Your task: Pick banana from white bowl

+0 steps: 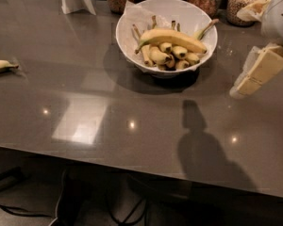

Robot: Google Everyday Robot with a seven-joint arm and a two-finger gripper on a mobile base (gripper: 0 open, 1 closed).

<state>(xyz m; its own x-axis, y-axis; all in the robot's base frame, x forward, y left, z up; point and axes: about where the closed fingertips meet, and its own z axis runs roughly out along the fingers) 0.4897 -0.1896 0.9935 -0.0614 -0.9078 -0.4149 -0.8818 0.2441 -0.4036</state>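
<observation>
The broad dark-grey glossy worktop point(85, 79) fills the view. Towards its far edge stands the large round glossy white bowl point(188, 11), with crumpled white paper at its left rim. The cream-coloured tool point(247, 81) hangs at the right edge, well apart from the bowl and slanting down towards the worktop. It is wide open.

The long curved yellow banana point(172, 36) lies across the top of the bowl, its thin stem pointing left, on a heap of short stubby dark-tipped bananas point(172, 55). A small pale banana point(0, 66) lies alone at the left edge.

The approach is probably the step in hand. To do it well, the tool should travel left above the rim, descend over the banana's thick middle, and close across its width, clear of the stubby ones below.
</observation>
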